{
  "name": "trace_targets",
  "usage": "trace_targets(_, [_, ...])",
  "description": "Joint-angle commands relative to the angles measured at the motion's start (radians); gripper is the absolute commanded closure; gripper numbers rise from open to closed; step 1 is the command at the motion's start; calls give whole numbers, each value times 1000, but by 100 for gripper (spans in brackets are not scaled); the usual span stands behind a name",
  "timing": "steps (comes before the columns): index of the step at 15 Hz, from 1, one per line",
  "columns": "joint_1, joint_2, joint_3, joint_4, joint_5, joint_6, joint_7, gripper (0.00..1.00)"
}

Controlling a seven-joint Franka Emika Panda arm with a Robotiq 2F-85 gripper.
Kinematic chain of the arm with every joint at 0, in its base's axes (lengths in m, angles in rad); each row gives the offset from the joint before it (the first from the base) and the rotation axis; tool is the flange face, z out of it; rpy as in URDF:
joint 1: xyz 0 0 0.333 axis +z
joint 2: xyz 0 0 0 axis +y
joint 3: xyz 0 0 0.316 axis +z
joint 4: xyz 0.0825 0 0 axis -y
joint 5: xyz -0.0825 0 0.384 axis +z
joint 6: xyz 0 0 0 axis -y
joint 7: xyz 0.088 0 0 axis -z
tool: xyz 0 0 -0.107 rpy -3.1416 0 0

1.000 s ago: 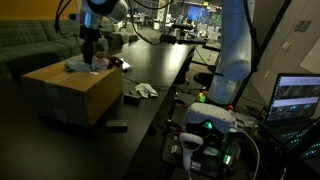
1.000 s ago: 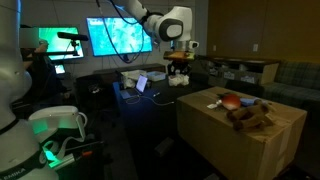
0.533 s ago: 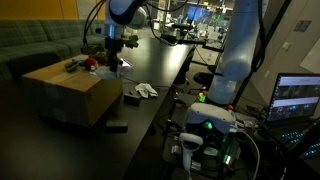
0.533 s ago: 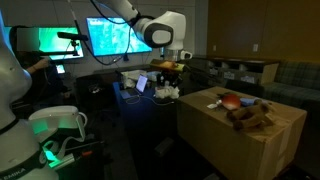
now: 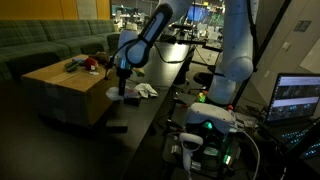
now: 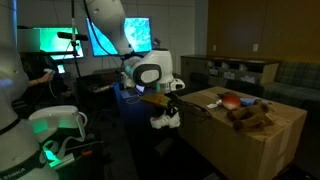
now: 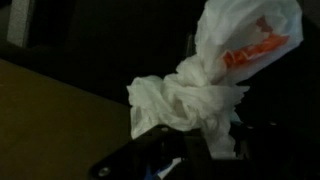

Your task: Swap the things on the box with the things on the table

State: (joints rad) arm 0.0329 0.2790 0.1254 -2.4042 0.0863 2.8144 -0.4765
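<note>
Shifted off box (image 5: 62,78), now down beside it, low over table (image 5: 150,128). Hand (image 6: 165,108) clamped on white plastic bag (image 7: 205,85), crumpled, orange print on it.

Atop box (image 5: 62,82): small items (image 5: 85,64), sofa (image 5: 38,42) behind. Just beside box, over table (image 5: 160,122): gripper (image 5: 120,87) clasping bag (image 6: 165,119). On table, near bag: crumpled wad (image 5: 147,90).
</note>
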Motion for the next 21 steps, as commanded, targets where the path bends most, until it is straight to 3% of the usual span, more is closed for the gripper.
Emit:
trace_targets(1, [208, 128, -228, -23, -169, 245, 275, 98])
trace_targets(3, [329, 219, -379, 1, -252, 319, 430, 98])
trace_targets(5, [470, 290, -519, 15, -264, 342, 544, 98])
trace_targets(7, [557, 329, -591, 18, -236, 329, 596, 98])
trace_targets(10, [644, 381, -631, 47, -213, 301, 649, 98])
trace_targets(13, [672, 406, -632, 67, -195, 279, 671, 97])
trace_targets(14, [665, 418, -621, 79, -188, 272, 677, 89])
trace_targets(15, [669, 431, -626, 87, -184, 267, 687, 74])
trace_targets(21, [654, 450, -646, 114, -186, 215, 723, 33])
